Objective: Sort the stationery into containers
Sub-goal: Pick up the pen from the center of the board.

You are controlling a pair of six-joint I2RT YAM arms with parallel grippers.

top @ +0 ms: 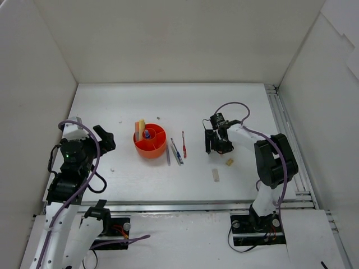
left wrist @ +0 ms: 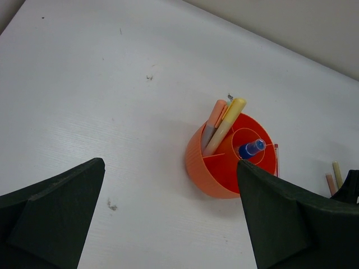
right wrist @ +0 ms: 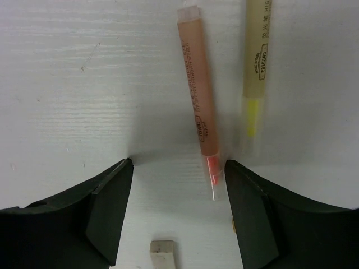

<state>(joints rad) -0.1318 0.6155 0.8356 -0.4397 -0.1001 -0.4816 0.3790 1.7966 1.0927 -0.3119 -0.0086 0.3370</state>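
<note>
While the left gripper sits wide open and the right one partly open, with nothing in them, the biggest thing here is the white table [top: 168, 188], matte with a faint grain and a few scuffs. Next is the round orange-red plastic bowl [left wrist: 208, 175], smooth-walled with thin dividers inside. It sits ahead of the left gripper [left wrist: 168, 224], a bit toward one finger [left wrist: 291, 218] but well clear of it.

Off to the left of the right gripper [top: 216, 147], between it and the bowl, four thin pens lie flat. Their long axes are roughly parallel, running away-to-near. The grey pen [top: 168, 155] is just beside the bowl, then the two blue pens [top: 176, 151], then the red pen [top: 184, 144] nearest the gripper.

In the bowl, a peach marker [left wrist: 213, 120] and a yellow-topped marker [left wrist: 229, 120] lean together out of one outer compartment, tilting away from the left gripper. A blue-white marker [left wrist: 252, 148] stands in the centre ring.

From the right wrist, a loose orange marker [right wrist: 197, 95] lies lengthwise ahead of the fingers. Its clear-capped orange tip points back at the gripper and ends right by one finger, can't tell if it touches. A loose yellow marker [right wrist: 257, 61] lies beside it, nearly parallel.

Smallest stuff: a beige eraser block [right wrist: 164, 253] sits between the fingers, back toward the wrist, and a tiny eraser [top: 229, 162] is just off the gripper's side.
</note>
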